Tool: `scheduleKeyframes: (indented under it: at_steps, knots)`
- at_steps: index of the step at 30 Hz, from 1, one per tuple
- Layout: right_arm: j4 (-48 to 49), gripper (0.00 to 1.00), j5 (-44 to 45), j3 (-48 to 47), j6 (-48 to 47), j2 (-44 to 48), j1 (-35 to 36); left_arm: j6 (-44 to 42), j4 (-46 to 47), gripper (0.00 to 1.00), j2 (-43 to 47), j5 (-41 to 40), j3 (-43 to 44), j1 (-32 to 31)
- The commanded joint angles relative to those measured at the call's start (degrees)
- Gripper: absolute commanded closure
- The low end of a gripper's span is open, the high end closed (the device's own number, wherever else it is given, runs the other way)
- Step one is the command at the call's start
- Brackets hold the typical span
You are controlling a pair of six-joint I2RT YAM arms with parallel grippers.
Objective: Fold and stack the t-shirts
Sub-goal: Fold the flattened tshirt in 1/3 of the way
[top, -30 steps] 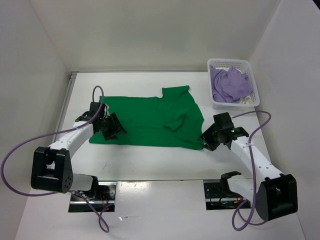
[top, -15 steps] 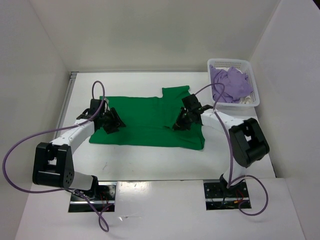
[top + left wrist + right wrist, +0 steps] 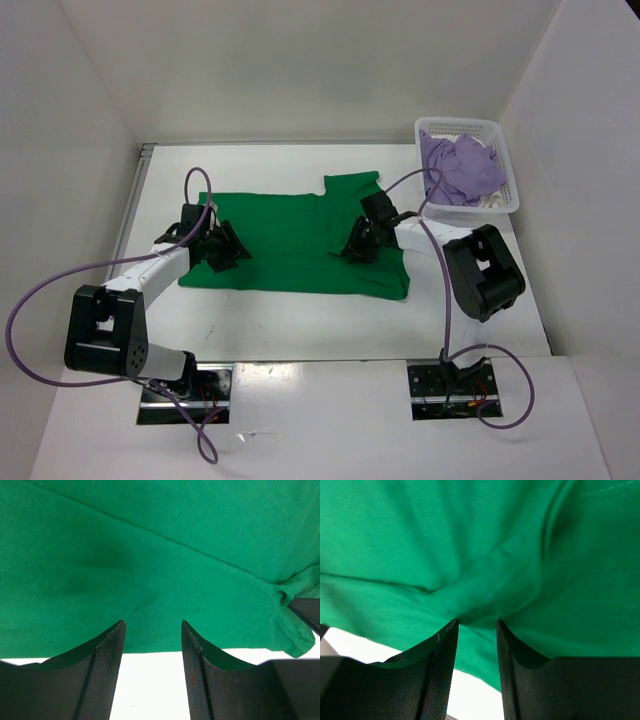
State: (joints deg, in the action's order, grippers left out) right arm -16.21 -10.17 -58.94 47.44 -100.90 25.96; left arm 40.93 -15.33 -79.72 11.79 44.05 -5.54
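The left claw (image 3: 222, 250) is spread over the left end of the green t-shirt (image 3: 290, 235). The right claw (image 3: 358, 246), also spread, has its tips against a bunched fold. The green t-shirt lies on the surface (image 3: 300, 320). The lavender t-shirt (image 3: 455, 170) is heaped in the basket (image 3: 507, 165).

Layout on the table (image 3: 300, 320), seen from above.
The spread t-shirt (image 3: 290, 245) lies flat across the table's middle, long side running left to right, with one sleeve folded inward over its right part. The left tool (image 3: 222, 250) sits over the shirt's near-left area. The right tool (image 3: 360, 245) sits on the folded sleeve, right of centre. The basket (image 3: 505, 160) stands at the far right corner, apart from the shirt, with a bundled t-shirt (image 3: 455, 170) inside.
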Motion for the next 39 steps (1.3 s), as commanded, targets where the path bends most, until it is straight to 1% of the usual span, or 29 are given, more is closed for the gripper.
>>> scheduleKeyframes:
  at_steps: [1, 5, 8, 13, 19, 21, 23, 25, 28, 30, 32, 33, 34, 35, 37, 39]
  knots:
    - [0.83, 0.58, 1.64, -2.06, -0.77, -1.40, -0.12, 0.65, 1.71, 0.44, 1.32, -0.45, -0.72, -0.17]
    - [0.83, 0.58, 3.13, -0.56, -0.24, 2.46, -0.12, 0.65, 1.71, 0.44, 1.32, -0.45, -0.72, -0.17]
    - [0.83, 0.58, 3.24, 0.23, 0.37, 2.99, -0.12, 0.65, 2.24, 0.44, 0.80, -0.45, -0.72, -0.17]
    - [1.44, 0.58, 2.09, 0.23, 0.37, -0.43, -0.12, 0.65, 2.24, 0.44, 0.80, -0.45, -0.72, -0.17]
    - [1.44, 0.58, 0.95, -3.11, -0.77, -3.16, -0.12, 0.65, 2.24, 0.44, 0.80, -0.98, -0.72, -0.17]
    - [1.44, 0.62, 0.95, -4.42, -0.77, -3.68, -0.12, 0.65, 2.24, 0.44, 0.80, -0.98, -0.72, -0.17]
    - [1.44, 0.64, 0.95, -6.44, -0.77, -4.38, -0.12, 0.65, 2.24, 0.44, 0.80, -0.98, -0.72, -0.17]
    - [1.44, 0.67, -0.37, -8.99, -1.39, -5.87, -0.12, 0.65, 2.24, 0.44, 0.80, -0.98, -0.72, -0.17]
    - [1.96, 0.67, -0.89, -11.80, -1.39, -8.16, -0.12, 0.65, 2.24, 0.44, 0.80, -0.98, -0.72, -0.17]
    - [1.97, 0.67, -0.90, -15.40, -1.39, -9.92, -0.12, 0.65, 2.24, 0.44, 0.80, -0.98, -0.72, -0.17]
    - [1.97, 0.67, -0.90, -20.67, -1.39, -13.78, -0.12, 0.65, 1.71, 0.44, 0.80, -1.59, -0.72, -0.17]
    - [1.19, 0.66, -0.38, -22.78, -1.99, -15.10, -0.12, 0.65, 1.10, 0.44, 0.80, -1.60, -0.11, -0.17]
    - [-0.74, 0.62, -0.37, -26.37, -2.52, -16.77, -0.12, 0.65, 1.09, 0.44, 0.80, -1.60, 0.59, -0.17]
    - [-1.36, 0.62, -1.07, -27.45, -2.53, -16.78, -0.12, 0.65, 1.09, 0.44, 0.80, -2.12, 0.60, -0.17]
    - [-1.37, 0.57, -1.08, -26.68, -3.05, -15.12, -0.12, 0.65, 0.39, 0.44, 1.50, -2.12, 1.21, -0.17]
    - [-1.37, 0.54, 0.32, -24.75, -3.58, -10.91, -0.12, 0.65, 0.39, 0.44, 2.20, -2.12, 1.21, -0.17]
